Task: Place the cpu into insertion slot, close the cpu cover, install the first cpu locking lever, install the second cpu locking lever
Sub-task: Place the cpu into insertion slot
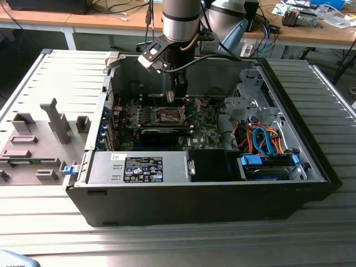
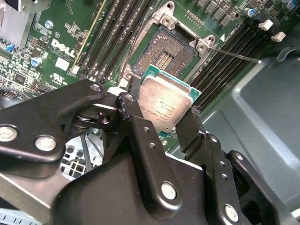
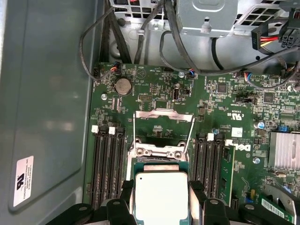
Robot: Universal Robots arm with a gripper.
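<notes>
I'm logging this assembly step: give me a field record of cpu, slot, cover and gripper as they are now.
gripper: shut on the cpu, gripping opposite edges
cpu: held over the insertion slot, not seated
insertion slot: empty, dark centre exposed
cpu cover: open, raised off the slot
setting: green motherboard in an open computer case

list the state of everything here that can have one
cpu, gripped by its edges, hanging tilted over the slot, not seated
insertion slot, empty, contacts exposed
cpu cover, swung open, off the slot
locking lever, unlatched, sticking out from the slot
gripper, shut on the cpu
computer case, side panel off, inside exposed
</notes>
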